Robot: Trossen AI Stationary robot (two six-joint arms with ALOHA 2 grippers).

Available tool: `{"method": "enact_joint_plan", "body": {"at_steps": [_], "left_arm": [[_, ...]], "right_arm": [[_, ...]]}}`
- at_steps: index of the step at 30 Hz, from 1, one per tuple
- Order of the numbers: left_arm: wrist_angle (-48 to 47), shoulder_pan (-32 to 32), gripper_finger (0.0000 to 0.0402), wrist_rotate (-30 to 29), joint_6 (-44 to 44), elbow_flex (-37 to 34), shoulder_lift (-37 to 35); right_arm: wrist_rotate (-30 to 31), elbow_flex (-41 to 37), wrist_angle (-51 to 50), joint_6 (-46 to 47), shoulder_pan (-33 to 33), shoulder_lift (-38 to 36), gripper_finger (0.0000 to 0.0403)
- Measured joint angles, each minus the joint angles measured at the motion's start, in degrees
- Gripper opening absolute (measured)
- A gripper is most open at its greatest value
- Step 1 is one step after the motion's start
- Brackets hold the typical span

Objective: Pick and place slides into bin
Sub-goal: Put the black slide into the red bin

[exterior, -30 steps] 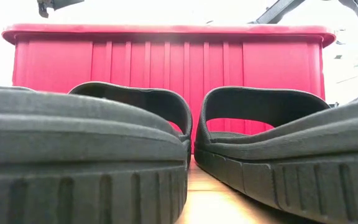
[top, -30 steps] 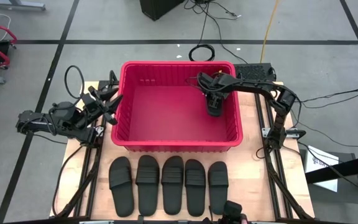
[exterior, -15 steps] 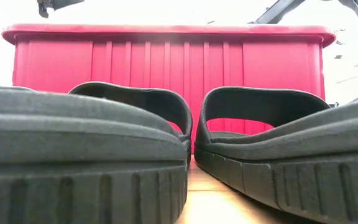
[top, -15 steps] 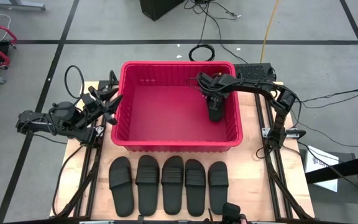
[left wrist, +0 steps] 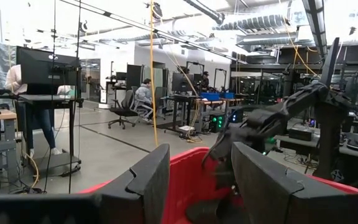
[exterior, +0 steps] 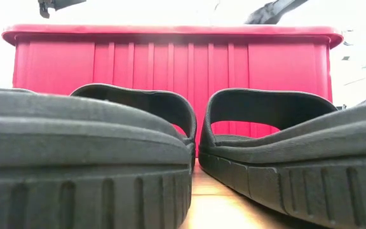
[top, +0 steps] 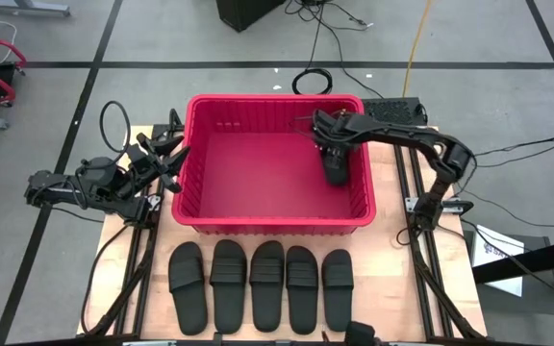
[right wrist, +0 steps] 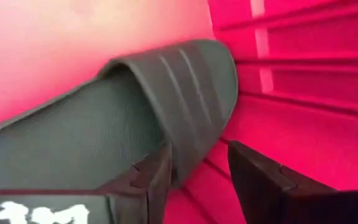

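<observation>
Right gripper jaws parted beside slide in bin, grip indeterminate, high and left wrist views show left gripper open, empty

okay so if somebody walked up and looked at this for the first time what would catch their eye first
The big red bin at the middle of the table stands out first, with the right gripper reaching into its right side over a black slide lying inside. Next is the neat row of five black slides lined up on the table in front of the bin. The left gripper waits, open, just outside the bin's left wall.
</observation>
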Motion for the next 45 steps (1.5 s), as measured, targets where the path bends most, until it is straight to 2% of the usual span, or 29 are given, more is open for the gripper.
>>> {"method": "enact_joint_plan", "body": {"at_steps": [5,17,36,45], "left_arm": [[0.0,0.0,0.0179,0.0,0.0,0.0,0.0],[0.0,0.0,0.0179,0.3,-0.3,0.0,0.0],[-2.5,0.0,0.0179,1.8,-2.4,0.0,0.0],[-0.9,0.0,0.0179,0.4,1.0,0.0,0.0]], "right_arm": [[-4.1,0.0,0.0,1.0,1.9,-5.9,0.0153],[-4.2,0.0,-0.1,2.8,5.4,-17.8,0.0153],[-4.4,0.0,3.9,4.4,14.6,-27.5,0.0153],[-4.6,0.0,3.7,7.4,20.5,-30.8,0.0153]]}}
